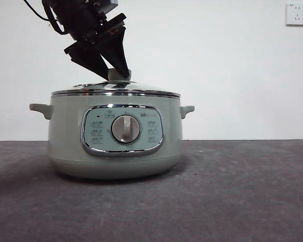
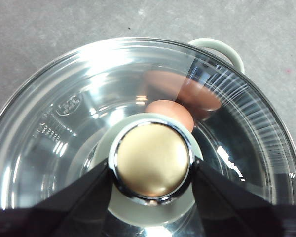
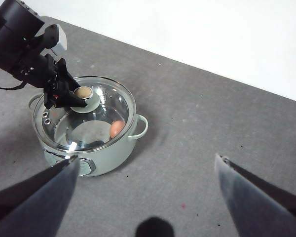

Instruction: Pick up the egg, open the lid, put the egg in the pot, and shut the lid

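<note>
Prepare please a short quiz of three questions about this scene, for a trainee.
1. True or false: the egg lies inside the pot.
2. Which gripper is at the lid's knob? A) left gripper B) right gripper
3. Fill in: the lid sits ___ the pot.

Key: 1 true, it shows through the glass. 2 A; its jaws flank the knob, while the right gripper hangs open, away from the pot. 3 on.
</note>
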You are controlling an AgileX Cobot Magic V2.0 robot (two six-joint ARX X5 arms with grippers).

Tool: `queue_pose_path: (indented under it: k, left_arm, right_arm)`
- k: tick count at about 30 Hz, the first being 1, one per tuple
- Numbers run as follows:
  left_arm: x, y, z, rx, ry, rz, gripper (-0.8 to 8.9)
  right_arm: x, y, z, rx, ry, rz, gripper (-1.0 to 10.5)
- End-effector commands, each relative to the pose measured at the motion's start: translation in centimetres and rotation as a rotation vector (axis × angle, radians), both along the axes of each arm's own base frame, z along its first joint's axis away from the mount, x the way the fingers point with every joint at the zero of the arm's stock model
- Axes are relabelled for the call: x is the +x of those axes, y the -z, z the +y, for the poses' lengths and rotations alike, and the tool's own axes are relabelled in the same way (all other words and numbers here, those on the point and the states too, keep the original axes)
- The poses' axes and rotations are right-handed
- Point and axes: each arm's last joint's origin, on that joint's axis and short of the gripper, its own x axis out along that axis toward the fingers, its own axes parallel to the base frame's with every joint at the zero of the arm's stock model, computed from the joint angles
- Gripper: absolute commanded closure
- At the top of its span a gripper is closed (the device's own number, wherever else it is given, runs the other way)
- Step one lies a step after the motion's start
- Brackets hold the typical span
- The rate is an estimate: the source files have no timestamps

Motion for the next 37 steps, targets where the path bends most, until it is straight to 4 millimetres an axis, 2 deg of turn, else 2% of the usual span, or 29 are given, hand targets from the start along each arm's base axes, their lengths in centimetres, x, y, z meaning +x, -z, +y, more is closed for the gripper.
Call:
queue_pose_path:
  k: [1, 7, 11, 16, 19, 22, 27, 33, 37]
  left_arm:
    - [-0.2, 2.1, 0.1, 0.048, -0.013, 0.109, 4.29]
    - [-0.2, 1.0, 0.1, 0.033, -0.015, 0.079, 4.29]
    - [-0.6, -0.5, 0.3, 0.023, -0.016, 0.056, 4.29]
    - [-1.7, -3.7, 0.9, -0.004, -0.018, -0.003, 4.29]
    - [-3.1, -6.5, 1.6, -0.03, -0.022, -0.059, 4.29]
    - [-5.2, -9.4, 2.5, -0.06, -0.033, -0.102, 4.31]
    - [-9.9, -13.6, 4.5, -0.091, -0.034, -0.167, 4.32]
    - [-15.7, -16.4, 7.0, -0.133, -0.042, -0.214, 4.36]
    - [-18.6, -17.5, 8.2, -0.159, -0.05, -0.246, 4.41]
  right_arm:
    - [-0.1, 0.3, 0.0, -0.016, -0.001, 0.024, 4.8]
    - [-0.1, 0.3, 0.0, -0.016, -0.001, 0.024, 4.8]
    - [-0.1, 0.3, 0.0, -0.016, -0.002, 0.024, 4.8]
    - [0.0, 0.3, 0.0, -0.017, -0.002, 0.026, 4.8]
    - [0.1, 0.3, 0.0, -0.017, -0.002, 0.027, 4.8]
    - [0.3, 0.4, 0.2, -0.02, -0.002, 0.033, 4.8]
    - [1.0, 0.6, 0.6, -0.02, -0.022, 0.055, 4.8]
    - [1.9, 0.8, 1.2, -0.01, -0.065, 0.09, 4.8]
    - [2.1, 0.8, 1.4, -0.007, -0.074, 0.099, 4.9]
